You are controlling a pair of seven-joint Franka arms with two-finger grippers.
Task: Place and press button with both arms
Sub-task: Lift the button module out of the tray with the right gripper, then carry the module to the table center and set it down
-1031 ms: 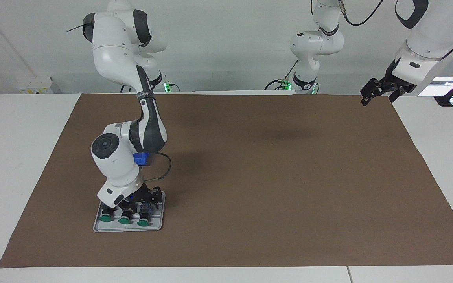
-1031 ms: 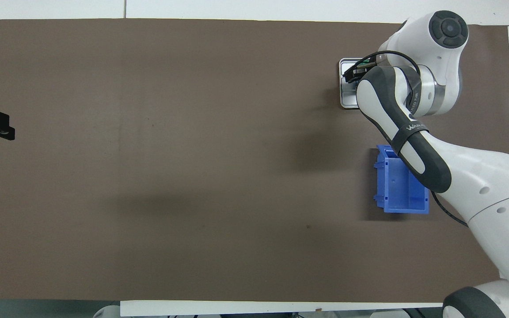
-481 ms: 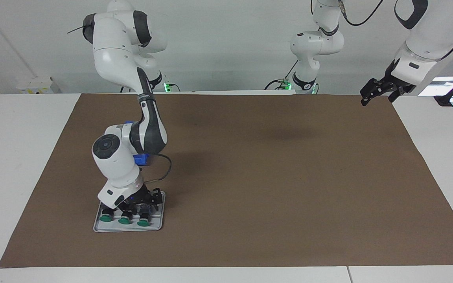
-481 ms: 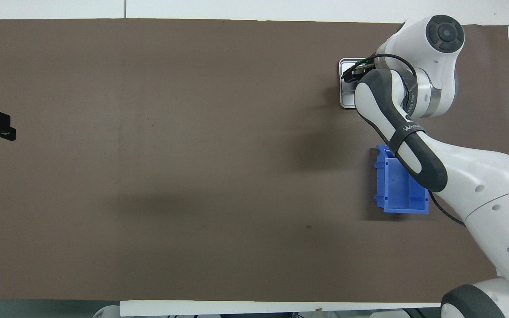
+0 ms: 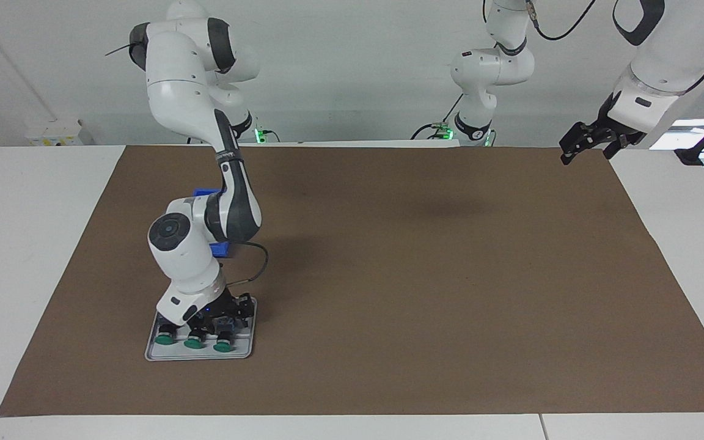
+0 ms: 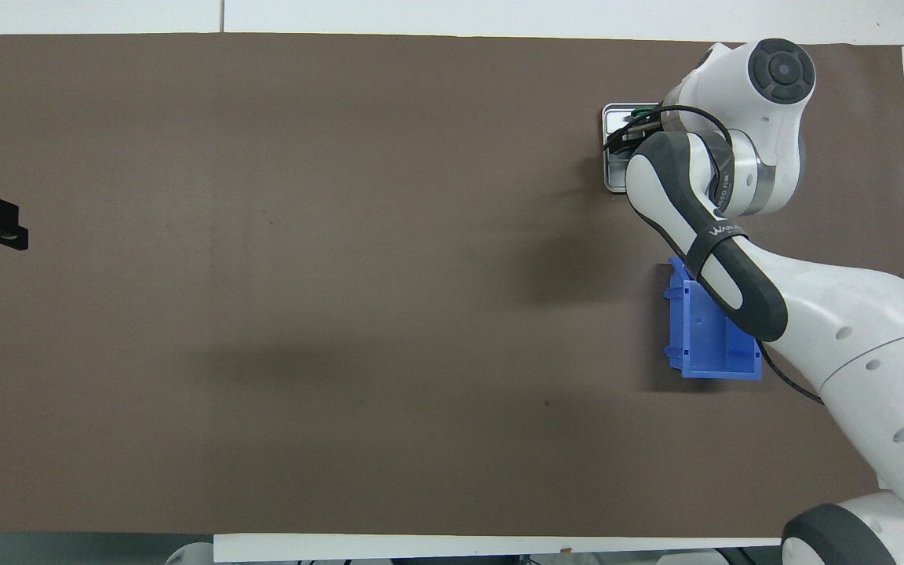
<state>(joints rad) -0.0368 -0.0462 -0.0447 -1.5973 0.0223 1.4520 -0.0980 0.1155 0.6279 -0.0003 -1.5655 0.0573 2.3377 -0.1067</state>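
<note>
Three green-capped buttons (image 5: 192, 339) lie in the grey tray (image 5: 242, 353) at the right arm's end; right gripper (image 5: 222, 318) low over them, grip unclear. Left gripper (image 5: 578, 145) waits, spread. Small, rigid, light; pinch the black body

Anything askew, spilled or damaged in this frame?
Nothing stands out. Three green buttons lie in a row on the grey tray, right gripper down among them; blue bin upright; left gripper waits.

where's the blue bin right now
The blue bin sits on the brown mat toward the right arm's end of the table, nearer to the robots than the grey tray of green buttons, partly under the right arm.
</note>
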